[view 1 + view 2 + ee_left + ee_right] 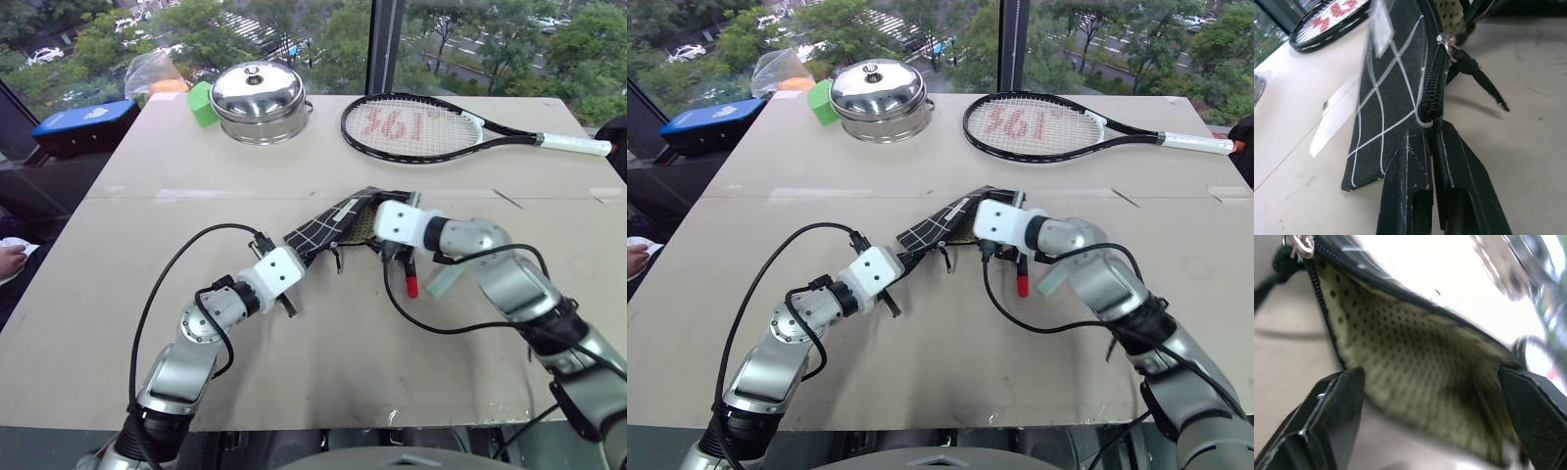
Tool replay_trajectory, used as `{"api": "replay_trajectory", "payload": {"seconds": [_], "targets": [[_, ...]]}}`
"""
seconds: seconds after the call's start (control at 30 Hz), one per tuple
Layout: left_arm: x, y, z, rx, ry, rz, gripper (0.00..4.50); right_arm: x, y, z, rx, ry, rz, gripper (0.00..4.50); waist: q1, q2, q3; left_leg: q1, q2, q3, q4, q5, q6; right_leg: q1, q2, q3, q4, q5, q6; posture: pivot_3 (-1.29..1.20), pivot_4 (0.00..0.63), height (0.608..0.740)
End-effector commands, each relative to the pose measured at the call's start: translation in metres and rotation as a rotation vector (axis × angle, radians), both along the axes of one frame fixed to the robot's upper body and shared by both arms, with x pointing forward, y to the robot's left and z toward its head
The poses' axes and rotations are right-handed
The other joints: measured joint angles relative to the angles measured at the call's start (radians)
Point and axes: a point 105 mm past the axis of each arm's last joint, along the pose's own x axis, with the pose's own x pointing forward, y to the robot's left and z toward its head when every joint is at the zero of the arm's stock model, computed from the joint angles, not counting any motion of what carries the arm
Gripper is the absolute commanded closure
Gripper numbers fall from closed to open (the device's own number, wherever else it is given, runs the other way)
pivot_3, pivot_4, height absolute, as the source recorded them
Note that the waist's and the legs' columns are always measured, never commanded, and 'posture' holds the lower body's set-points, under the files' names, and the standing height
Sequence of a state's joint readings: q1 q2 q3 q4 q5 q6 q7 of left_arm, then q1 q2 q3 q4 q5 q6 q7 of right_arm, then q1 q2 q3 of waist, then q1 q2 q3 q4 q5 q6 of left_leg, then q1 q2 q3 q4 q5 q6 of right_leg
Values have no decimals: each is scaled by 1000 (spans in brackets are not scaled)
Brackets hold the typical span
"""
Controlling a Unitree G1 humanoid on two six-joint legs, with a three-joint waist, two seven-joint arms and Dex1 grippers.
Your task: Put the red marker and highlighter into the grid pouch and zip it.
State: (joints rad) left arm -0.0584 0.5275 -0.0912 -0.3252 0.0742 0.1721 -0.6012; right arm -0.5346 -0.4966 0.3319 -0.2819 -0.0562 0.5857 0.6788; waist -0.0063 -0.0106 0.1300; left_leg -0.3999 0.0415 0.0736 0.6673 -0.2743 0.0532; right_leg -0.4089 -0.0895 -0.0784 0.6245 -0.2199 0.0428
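Observation:
The grid pouch (328, 230) lies mid-table, black with white lines, its mouth gaping to show a pale dotted lining (1420, 367). My left gripper (1432, 134) is shut on the pouch's near corner at the closed end of the zipper. The black zipper pull (1471, 73) hangs just beyond. My right gripper (1430, 396) stands open at the pouch's mouth, its fingers (1337, 401) wide apart with the dotted lining between them. The red marker (411, 282) lies on the table under my right wrist, red end toward me. The pale mint highlighter (446, 279) lies just right of it.
A steel pot with a lid (260, 98), a green block (201, 103) and a tennis racket (421, 127) sit at the table's far side. A blue box (83, 122) stands off the far left corner. A person's hand (10, 259) shows at the left edge.

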Motion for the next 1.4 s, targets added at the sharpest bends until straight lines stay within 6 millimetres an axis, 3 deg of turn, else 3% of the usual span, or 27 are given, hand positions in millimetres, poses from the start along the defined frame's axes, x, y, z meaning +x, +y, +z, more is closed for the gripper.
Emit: {"api": "replay_trajectory", "payload": {"seconds": [0.03, 0.17, 0.27, 0.4, 0.5, 0.57, 0.6, 0.67, 0.73, 0.83, 0.97, 1.23, 1.33, 1.4], "targets": [[7, 11, 9, -8, -32, 39, 4500, -16, -17, 17, 219, 140, -163, 14, 1, -1, 0, 0, 0, 0, 0, 0, 0, 0, 0, 0, 0, 0, 0, 0, 150, 740], [10, 12, 10, -10, -34, 42, 4500, -22, -35, -14, 141, 269, -411, 14, -4, 0, 0, 0, 0, 0, 0, -1, 1, -1, -1, 0, 0, -2, -4, 0, 150, 740], [11, 11, 10, -11, -34, 38, 4500, -25, -28, -35, 198, 431, -497, 14, -5, 0, 0, 0, -1, 0, 0, 0, 1, -1, -3, 0, 0, -2, -4, 0, 150, 740], [10, 9, 10, -10, -35, 30, 4500, -22, -28, -59, 176, 497, -617, 14, -6, 0, 0, 0, -1, 0, 0, 0, 0, -1, -2, 0, 1, -2, -4, 0, 150, 740], [9, 9, 12, -9, -38, 29, 4500, -23, -32, -70, 155, 516, -670, 1110, -5, -1, -1, 0, -2, 0, -1, 0, 0, -1, -2, 0, 1, -2, -4, 0, 150, 740], [8, 9, 12, -9, -38, 30, 4500, -24, -32, -70, 153, 515, -678, 2162, -4, -2, -1, 1, -2, 0, 0, 0, 1, -1, -2, 0, 0, -2, -4, 0, 150, 740], [8, 9, 12, -10, -38, 31, 4500, -23, -33, -68, 148, 506, -683, 2447, -3, -1, -1, 1, -2, 0, 0, 0, 1, -1, -2, 0, 0, -2, -4, 0, 150, 740], [7, 9, 11, -12, -37, 32, 4500, -22, -36, -66, 136, 487, -690, 3503, -1, -1, -1, 1, -2, -1, 2, 0, 1, 0, -2, 0, 1, -2, -4, 0, 150, 740], [7, 9, 11, -19, -32, 35, 4500, -19, -37, -49, 155, 432, -646, 4235, 3, -1, -1, 1, -3, -1, 2, 0, 1, 0, -3, 0, 1, -2, -4, 0, 150, 740], [6, 9, 9, -23, -26, 30, 4500, -25, -27, -21, 126, 346, -470, 4238, 13, 0, 1, 0, -4, 0, 2, 0, 1, 0, -4, 0, 0, -2, -4, 0, 150, 740], [4, 6, 9, -27, -21, 5, 4500, -28, -21, 6, -78, 193, -275, 4238, -4, 1, 1, -1, -3, 0, 0, 0, 1, -1, -2, 0, -1, -2, -4, 0, 150, 740], [-1, -6, 14, -29, -39, -59, 4500, 6, -12, 11, -460, -54, -68, 4239, -9, -1, 1, 1, -1, -2, -4, 0, 1, -1, 2, -2, -1, -1, -1, 0, 150, 740], [-5, -12, 16, -30, -47, -90, 4500, 18, 3, 9, -544, -137, 27, 4239, -8, -1, 1, 1, -1, -1, -2, 0, 1, -1, 1, -1, -1, -1, -1, 0, 150, 740], [-11, -18, 15, -22, -49, -134, 4500, 26, 25, 12, -574, -248, 121, 4239, -8, -1, 1, 1, -2, 0, -2, 0, 1, -1, 0, 0, -1, 0, 0, 0, 150, 740]]}}
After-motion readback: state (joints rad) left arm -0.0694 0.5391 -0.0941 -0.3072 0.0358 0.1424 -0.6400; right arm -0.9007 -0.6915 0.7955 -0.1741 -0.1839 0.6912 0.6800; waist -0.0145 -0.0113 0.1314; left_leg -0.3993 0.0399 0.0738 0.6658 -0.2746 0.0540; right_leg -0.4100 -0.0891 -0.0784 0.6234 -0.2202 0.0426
